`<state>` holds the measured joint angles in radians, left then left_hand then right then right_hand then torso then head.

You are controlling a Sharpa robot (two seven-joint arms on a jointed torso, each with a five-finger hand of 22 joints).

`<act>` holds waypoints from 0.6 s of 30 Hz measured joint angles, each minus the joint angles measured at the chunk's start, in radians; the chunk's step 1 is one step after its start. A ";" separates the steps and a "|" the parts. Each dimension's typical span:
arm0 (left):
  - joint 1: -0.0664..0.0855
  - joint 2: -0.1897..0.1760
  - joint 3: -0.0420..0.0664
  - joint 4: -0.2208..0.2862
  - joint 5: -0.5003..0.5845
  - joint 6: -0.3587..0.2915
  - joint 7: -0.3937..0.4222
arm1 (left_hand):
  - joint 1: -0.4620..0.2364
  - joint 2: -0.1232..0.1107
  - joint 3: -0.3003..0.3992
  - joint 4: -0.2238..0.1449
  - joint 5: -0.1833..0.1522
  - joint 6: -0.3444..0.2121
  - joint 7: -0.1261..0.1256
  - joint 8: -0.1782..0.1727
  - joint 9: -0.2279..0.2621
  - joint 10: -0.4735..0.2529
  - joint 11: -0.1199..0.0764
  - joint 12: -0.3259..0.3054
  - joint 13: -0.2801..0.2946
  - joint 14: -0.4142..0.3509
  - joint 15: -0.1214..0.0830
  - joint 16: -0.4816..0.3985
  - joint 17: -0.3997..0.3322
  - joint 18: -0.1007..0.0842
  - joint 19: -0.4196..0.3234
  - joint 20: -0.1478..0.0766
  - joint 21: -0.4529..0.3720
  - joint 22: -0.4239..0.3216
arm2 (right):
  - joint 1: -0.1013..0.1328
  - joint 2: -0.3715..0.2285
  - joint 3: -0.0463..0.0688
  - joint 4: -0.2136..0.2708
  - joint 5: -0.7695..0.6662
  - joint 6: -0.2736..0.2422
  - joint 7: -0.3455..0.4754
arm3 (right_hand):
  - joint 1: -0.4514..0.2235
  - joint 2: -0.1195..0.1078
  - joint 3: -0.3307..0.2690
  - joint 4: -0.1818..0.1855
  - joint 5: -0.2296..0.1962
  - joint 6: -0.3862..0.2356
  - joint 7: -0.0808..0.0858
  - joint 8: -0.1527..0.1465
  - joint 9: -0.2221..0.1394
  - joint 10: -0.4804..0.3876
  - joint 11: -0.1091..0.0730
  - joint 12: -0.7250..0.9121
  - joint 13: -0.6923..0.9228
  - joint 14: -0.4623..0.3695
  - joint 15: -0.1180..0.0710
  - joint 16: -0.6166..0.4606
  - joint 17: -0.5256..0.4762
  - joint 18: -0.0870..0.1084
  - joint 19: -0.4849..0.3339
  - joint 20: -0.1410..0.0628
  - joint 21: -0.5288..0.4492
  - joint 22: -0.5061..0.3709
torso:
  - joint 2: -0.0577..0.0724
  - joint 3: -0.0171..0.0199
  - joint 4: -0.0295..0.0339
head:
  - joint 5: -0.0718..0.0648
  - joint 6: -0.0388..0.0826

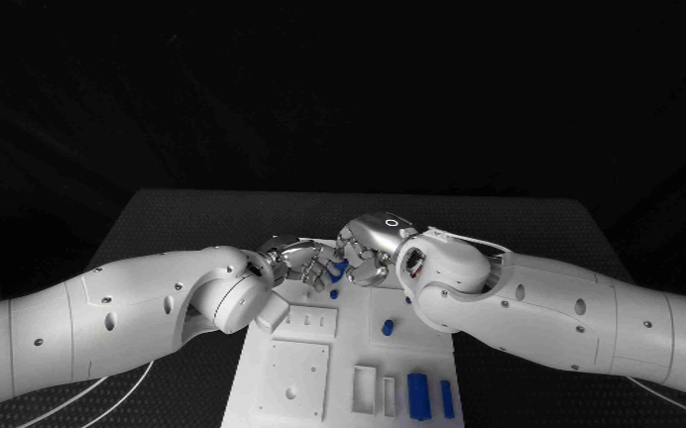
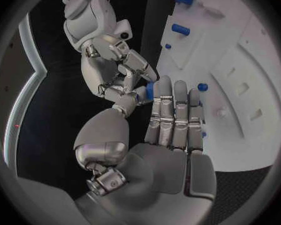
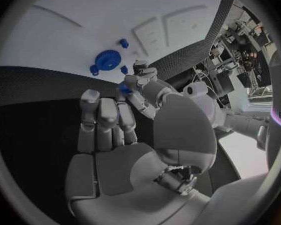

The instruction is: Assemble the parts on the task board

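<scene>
My two hands meet over the far end of the white task board [image 1: 293, 374]. A small blue part [image 1: 339, 269] sits between them, above the board. The left hand [image 1: 293, 258] pinches it between thumb and fingers [image 3: 139, 80], and the right hand [image 1: 372, 245] is opening its fingers at the same blue part [image 2: 149, 90]. The blue part [image 3: 125, 89] is mostly covered by fingers. A blue gear [image 3: 105, 61] stands on the board [image 3: 59, 40] below the hands. The left hand's other fingers [image 2: 175, 112] lie straight and together.
On the board stand a blue peg [image 1: 388, 327], a small blue stud [image 1: 333, 294] and, near the front edge, two upright blue blocks [image 1: 417, 395] beside white blocks [image 1: 365, 388]. Black table [image 1: 171, 220] surrounds the board on all sides.
</scene>
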<state>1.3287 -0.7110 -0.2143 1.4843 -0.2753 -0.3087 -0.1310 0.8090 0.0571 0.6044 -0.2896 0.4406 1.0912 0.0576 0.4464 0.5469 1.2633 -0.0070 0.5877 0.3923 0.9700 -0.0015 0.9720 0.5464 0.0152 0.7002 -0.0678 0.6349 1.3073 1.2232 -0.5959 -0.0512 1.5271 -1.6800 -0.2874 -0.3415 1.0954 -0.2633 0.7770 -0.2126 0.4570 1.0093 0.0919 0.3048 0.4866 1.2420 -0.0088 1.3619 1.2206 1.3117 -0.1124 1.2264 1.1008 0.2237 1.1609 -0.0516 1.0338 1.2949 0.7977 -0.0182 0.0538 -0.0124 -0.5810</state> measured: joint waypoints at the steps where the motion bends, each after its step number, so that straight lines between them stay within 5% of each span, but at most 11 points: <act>1: 0.000 0.000 0.000 0.000 -0.002 0.000 0.000 | 0.000 0.000 0.000 0.000 0.000 0.000 0.000 0.000 0.000 0.001 -0.001 0.000 0.000 0.000 0.000 0.000 0.000 0.000 0.000 0.000 0.000 0.000 | 0.000 0.000 0.000 0.000 0.001 0.000 0.000 | 0.000 0.000 0.000 0.000 0.000 0.001 -0.001 0.000 0.000 0.000 0.000 0.000 0.000 0.000 0.000 0.000 0.000 0.000 0.000 0.000 0.000 0.000 | 0.000 0.0000 0.0000 | 0.000 0.000; 18: 0.000 0.001 0.000 -0.005 -0.018 0.002 -0.004 | 0.000 0.000 0.002 -0.004 -0.004 0.003 -0.002 -0.005 0.002 0.001 0.000 0.000 0.000 0.000 0.000 0.000 0.000 0.000 -0.004 0.004 0.004 0.001 | 0.000 0.000 -0.001 -0.008 0.008 0.001 0.007 | 0.000 0.000 -0.005 0.005 0.000 0.001 -0.001 0.000 0.001 -0.002 -0.002 0.000 -0.006 0.000 0.000 -0.001 0.000 0.000 0.000 0.000 0.000 0.000 | -0.001 -0.0002 -0.0002 | -0.001 0.000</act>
<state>1.3287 -0.7103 -0.2143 1.4795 -0.2931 -0.3065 -0.1350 0.8093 0.0567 0.6067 -0.2938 0.4363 1.0939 0.0552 0.4418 0.5491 1.2642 -0.0068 0.5877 0.3924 0.9700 -0.0015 0.9720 0.5465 0.0152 0.6967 -0.0642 0.6387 1.3079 1.2232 -0.5956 -0.0517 1.5194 -1.6724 -0.2869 -0.3346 1.0953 -0.2633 0.7724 -0.2079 0.4569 1.0101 0.0910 0.3048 0.4872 1.2402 -0.0110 1.3619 1.2150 1.3118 -0.1122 1.2258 1.1008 0.2235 1.1607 -0.0513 1.0338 1.2950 0.7968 -0.0184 0.0536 -0.0134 -0.5806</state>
